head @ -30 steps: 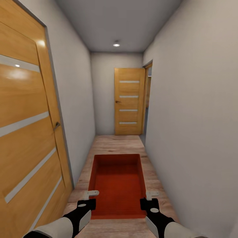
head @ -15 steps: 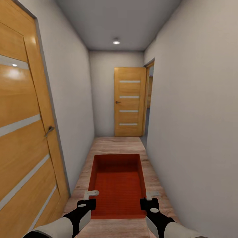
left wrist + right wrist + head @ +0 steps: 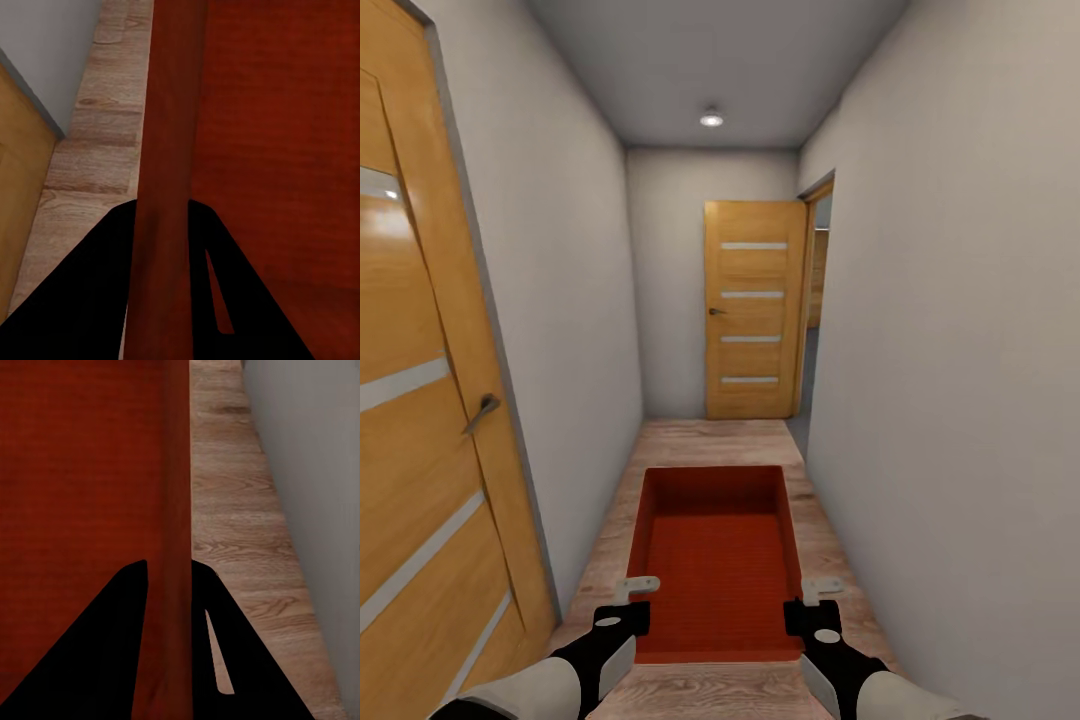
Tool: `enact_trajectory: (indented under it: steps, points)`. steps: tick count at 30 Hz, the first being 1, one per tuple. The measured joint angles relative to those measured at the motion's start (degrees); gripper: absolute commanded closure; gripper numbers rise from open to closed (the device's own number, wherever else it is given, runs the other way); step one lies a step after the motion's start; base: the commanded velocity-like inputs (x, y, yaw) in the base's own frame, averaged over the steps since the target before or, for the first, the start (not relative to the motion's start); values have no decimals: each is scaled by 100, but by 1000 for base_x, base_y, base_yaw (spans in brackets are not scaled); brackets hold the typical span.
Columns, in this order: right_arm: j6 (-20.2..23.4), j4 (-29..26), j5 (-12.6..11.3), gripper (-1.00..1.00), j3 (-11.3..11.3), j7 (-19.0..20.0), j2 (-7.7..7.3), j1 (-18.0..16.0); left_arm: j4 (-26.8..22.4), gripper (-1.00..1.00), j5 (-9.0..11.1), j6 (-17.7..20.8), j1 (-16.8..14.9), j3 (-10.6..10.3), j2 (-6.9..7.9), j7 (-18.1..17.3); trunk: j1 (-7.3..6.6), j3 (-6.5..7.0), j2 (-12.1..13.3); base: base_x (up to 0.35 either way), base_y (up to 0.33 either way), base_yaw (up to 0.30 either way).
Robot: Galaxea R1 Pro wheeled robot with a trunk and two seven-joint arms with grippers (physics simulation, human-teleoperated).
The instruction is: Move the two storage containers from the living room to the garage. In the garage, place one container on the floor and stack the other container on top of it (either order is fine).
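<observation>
I carry one orange-red storage container in front of me, level above the wood-plank hallway floor. My left gripper is shut on its left wall, one dark finger on each side of the thin wall. My right gripper is shut on the right wall the same way. The bin is empty inside. The other container, the living room and the garage are out of view.
I am in a narrow hallway with grey walls close on both sides. A wooden door with a lever handle stands close at the left. Another wooden door stands open at the far end beside a doorway on the right.
The whole view has slid forward down the hallway: the left door has drifted toward the left edge and the far door looks slightly nearer. Both grippers keep the same hold on the container.
</observation>
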Motion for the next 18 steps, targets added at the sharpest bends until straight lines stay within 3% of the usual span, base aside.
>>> enact_trajectory:
  steps: [12, 18]
  points:
    - [-9, 0, 1, 100, -4, 0, 0, 2, 0, 100, 0, -6, 0, -4, 0, -1, 0, 0, 0, 322, 0, 1]
    - [0, 1, 0, 100, -1, 1, 0, 0, -1, 100, -1, 1, 0, 0, 0, 2, 0, 0, 0, 322, 0, 125]
